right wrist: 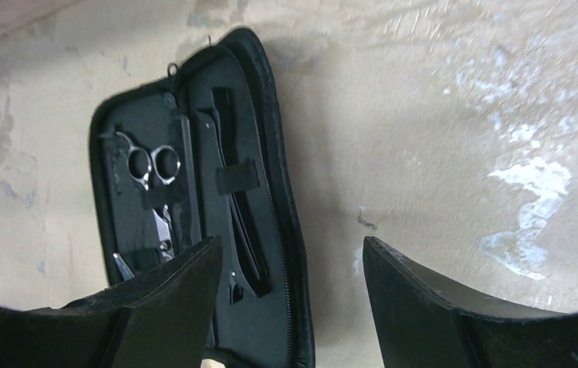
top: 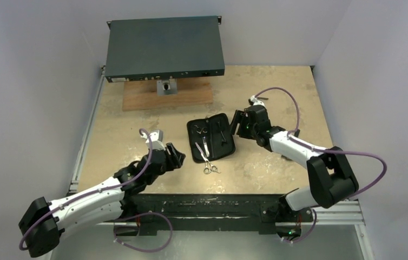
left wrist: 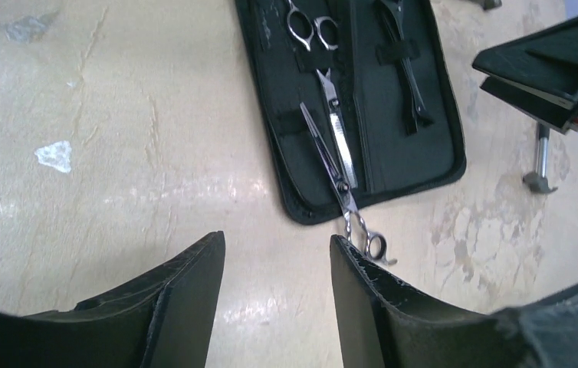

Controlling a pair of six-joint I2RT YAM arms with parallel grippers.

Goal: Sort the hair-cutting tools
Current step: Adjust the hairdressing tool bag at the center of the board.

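Observation:
A black zip case (top: 229, 145) lies open at mid-table. In its left half silver scissors (top: 202, 132) (left wrist: 333, 115) (right wrist: 152, 165) sit under straps. A second pair of scissors (top: 207, 161) (left wrist: 330, 157) lies slanted across the case's near edge, its handles on the bare table. A thin black clip-like piece (top: 222, 131) (left wrist: 410, 80) (right wrist: 238, 211) is strapped in the right half. My left gripper (top: 176, 157) (left wrist: 277, 245) is open just left of the loose scissors' handles, holding nothing. My right gripper (top: 238, 122) (right wrist: 292, 244) is open over the case's right edge, also holding nothing.
A flat dark equipment box (top: 164, 49) stands at the back on a wooden board (top: 191, 96), with a small metal fitting (top: 165, 86) in front of it. The tabletop (top: 126, 130) is worn tan. Walls close in on both sides.

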